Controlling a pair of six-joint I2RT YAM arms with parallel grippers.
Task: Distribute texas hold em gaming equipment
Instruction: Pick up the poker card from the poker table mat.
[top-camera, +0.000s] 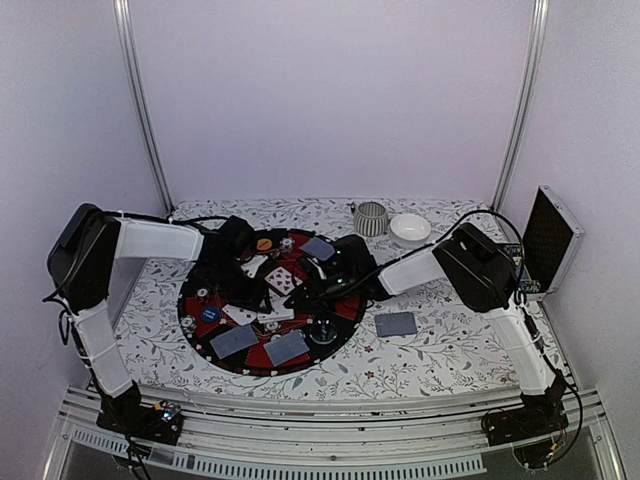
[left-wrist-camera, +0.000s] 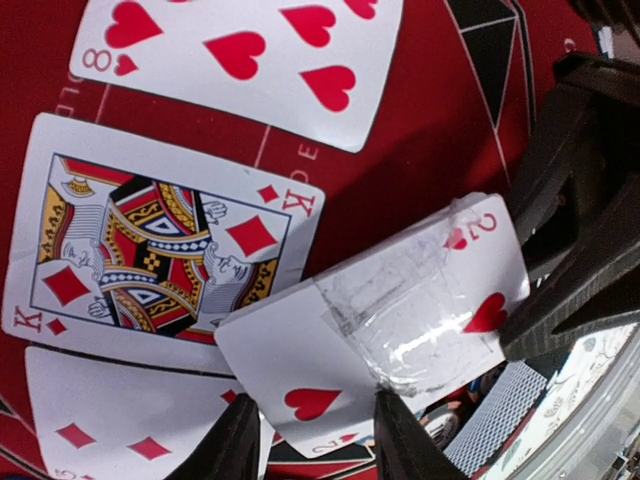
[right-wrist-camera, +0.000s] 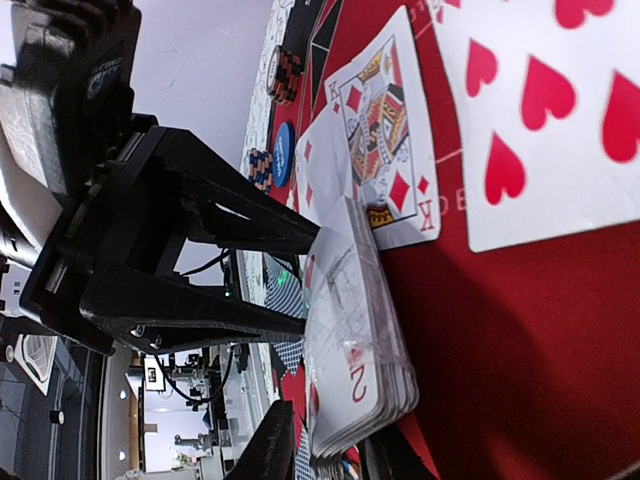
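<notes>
Left wrist view: the left pincer (left-wrist-camera: 315, 425) is part open at the deck (left-wrist-camera: 290, 350), two of hearts (left-wrist-camera: 480, 310) up, long axis slanting up to the right, over the red mat (left-wrist-camera: 400, 180). Three cards (left-wrist-camera: 160, 250) lie face up beside it. The right pincer (right-wrist-camera: 330, 435) straddles its far end; clamped or not, I cannot tell.
</notes>
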